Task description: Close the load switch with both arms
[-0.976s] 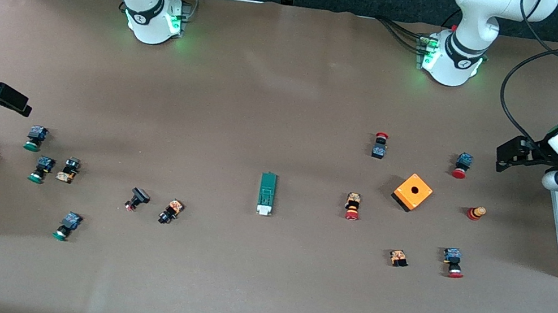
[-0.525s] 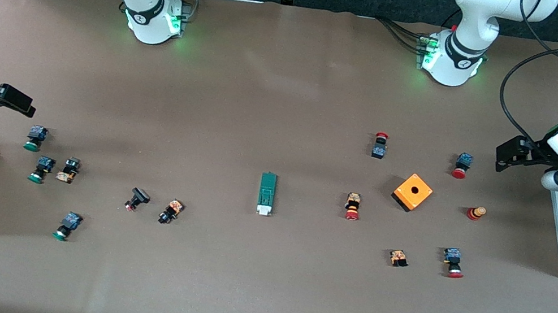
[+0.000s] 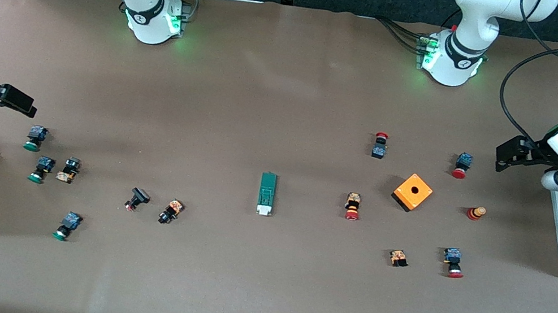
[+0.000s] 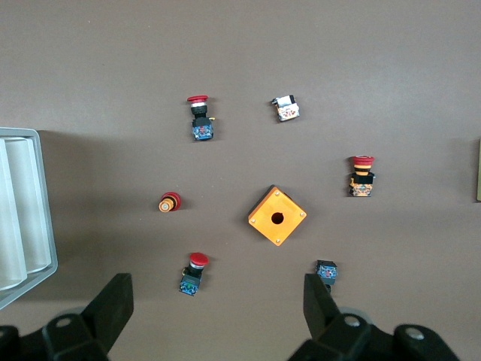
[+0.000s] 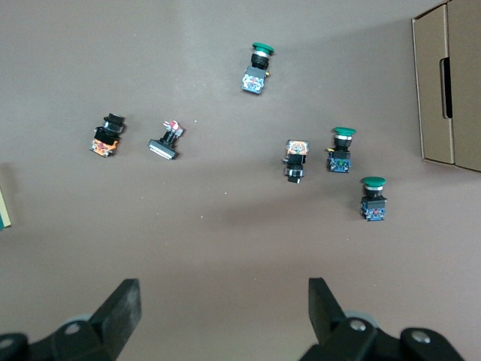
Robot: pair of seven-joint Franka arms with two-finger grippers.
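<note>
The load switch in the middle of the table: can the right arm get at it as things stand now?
Probably yes. The load switch lies alone on bare table, and the right gripper hangs open toward its own end; the push buttons between them lie low.

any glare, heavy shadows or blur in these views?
Front view: soft sheen on the table between the bases, green LED glow at both bases, load switch sharp. Left wrist view: even light, orange box crisp with a short shadow. Right wrist view: a broad soft shadow band across the mat, buttons sharp. No motion blur.
</note>
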